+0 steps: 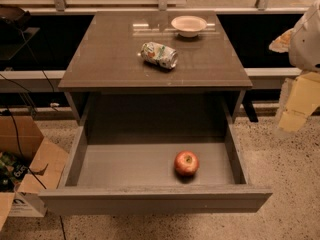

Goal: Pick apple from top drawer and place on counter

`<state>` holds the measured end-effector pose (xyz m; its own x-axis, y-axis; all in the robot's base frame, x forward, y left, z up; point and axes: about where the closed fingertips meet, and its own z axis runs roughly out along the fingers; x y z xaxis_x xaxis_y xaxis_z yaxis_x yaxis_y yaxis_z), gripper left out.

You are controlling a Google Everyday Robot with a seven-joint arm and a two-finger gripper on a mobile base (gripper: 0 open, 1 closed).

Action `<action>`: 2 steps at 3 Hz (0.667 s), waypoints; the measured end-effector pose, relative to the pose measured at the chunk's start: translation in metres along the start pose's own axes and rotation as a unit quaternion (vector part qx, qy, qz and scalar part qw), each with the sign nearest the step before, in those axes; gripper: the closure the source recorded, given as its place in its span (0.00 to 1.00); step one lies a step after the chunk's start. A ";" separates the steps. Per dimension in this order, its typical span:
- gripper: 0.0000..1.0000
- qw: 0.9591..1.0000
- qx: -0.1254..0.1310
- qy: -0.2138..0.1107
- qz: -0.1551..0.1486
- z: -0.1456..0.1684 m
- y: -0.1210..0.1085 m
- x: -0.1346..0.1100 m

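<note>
Gripper [296,104] off counter's [110,59] right edge, open; apple [186,163] lower-left of it, near open top drawer's [155,200] front wall.

Red apple [186,163] in the open top drawer [150,199], below the counter [110,59].
The small apple, yellowish near its stem dimple, sat right of centre on the floor of the pulled-out grey drawer, near its front panel, low in the frame. The glossy dark-brown counter filled the upper centre; the gripper [298,101] hung at the right edge.
</note>
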<state>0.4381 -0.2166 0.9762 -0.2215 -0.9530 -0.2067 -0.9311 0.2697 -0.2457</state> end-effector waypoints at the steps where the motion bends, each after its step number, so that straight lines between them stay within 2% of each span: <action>1: 0.00 1.000 0.000 0.000 0.000 0.000 0.000 0.000; 2: 0.00 1.000 -0.003 -0.010 -0.004 0.014 0.003 -0.009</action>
<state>0.4411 -0.2056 0.9641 -0.2090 -0.9519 -0.2240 -0.9345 0.2619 -0.2410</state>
